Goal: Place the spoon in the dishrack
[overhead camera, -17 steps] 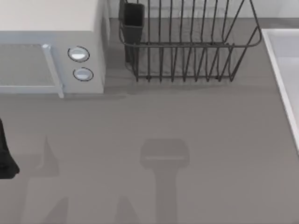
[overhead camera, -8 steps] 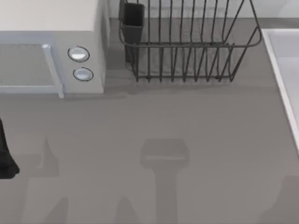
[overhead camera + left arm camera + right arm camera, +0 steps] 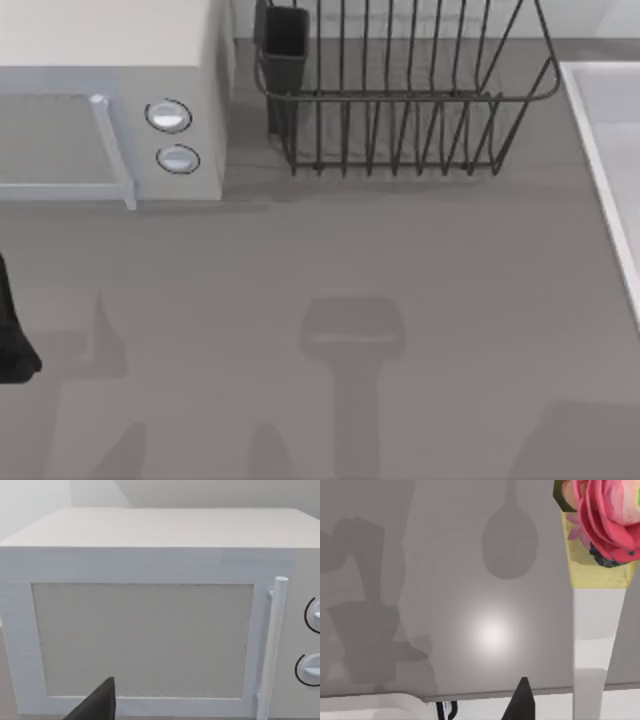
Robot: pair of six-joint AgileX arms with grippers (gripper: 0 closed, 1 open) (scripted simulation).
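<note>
Dishrack (image 3: 400, 110), a large dark metal wire basket with upright thin tines and a flared rim, is seen at the far side of the grey table (image 3: 330, 260), its far part cut off by the top view's edge. A dark rectangular utensil cup (image 3: 285, 45) is fixed at its far-left corner. To its left stands a pale grey microwave (image 3: 110, 100) with two round knobs (image 3: 168, 116) and a slim vertical door handle (image 3: 272, 645); its left part is cut off as well. A white sunken basin (image 3: 610, 150) is partly seen along the right edge of the table.

The left arm (image 3: 12, 340) is glimpsed as a dark shape at the top view's left edge; one dark fingertip of the left gripper (image 3: 97, 705) is caught in the left wrist view in front of the microwave door, and whether the pincer is wide or narrow cannot be told. A single dark tip of the right gripper (image 3: 520, 702) is seen in the right wrist view above a pale glossy surface, beside a pink flower (image 3: 607, 515) in a yellow holder (image 3: 595, 565); its state cannot be told either. A spoon-shaped shadow (image 3: 510, 542) is cast on that surface.
</note>
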